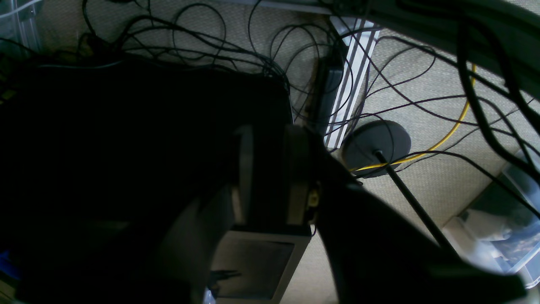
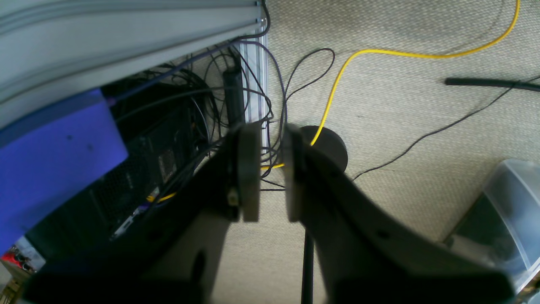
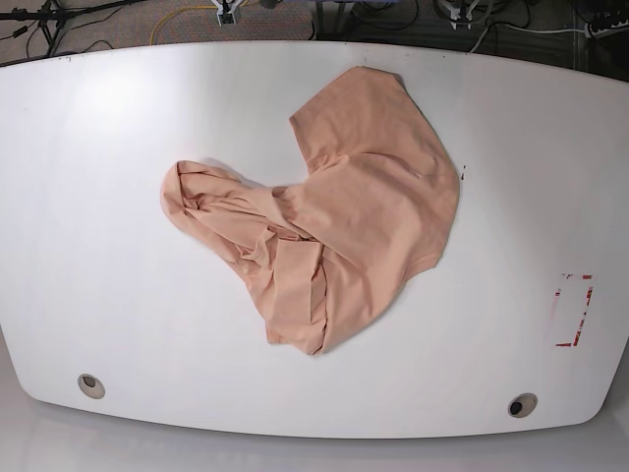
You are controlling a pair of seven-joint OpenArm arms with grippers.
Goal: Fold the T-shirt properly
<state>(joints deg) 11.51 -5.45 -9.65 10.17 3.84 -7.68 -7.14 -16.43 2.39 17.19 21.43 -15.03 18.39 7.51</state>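
The T-shirt point(image 3: 324, 231) lies crumpled at the centre of the white worktop point(image 3: 98, 295). The right end effector point(image 2: 265, 173) is slightly spread and empty above the floor. The left end effector point(image 1: 268, 175), dimly lit, appears likewise.

soft matt cloth T-shirt point(image 3: 344, 211), smooth, possibly glossy white table point(image 3: 88, 246)

No readable text anywhere here. The T-shirt point(image 3: 344, 216) shows plain peach cloth, no print legible. Toward the table's point(image 3: 98, 295) edge, well apart from the T-shirt, sits a red marking point(image 3: 573, 311), an outlined rectangle shape with no letters or numbers that can be made out.
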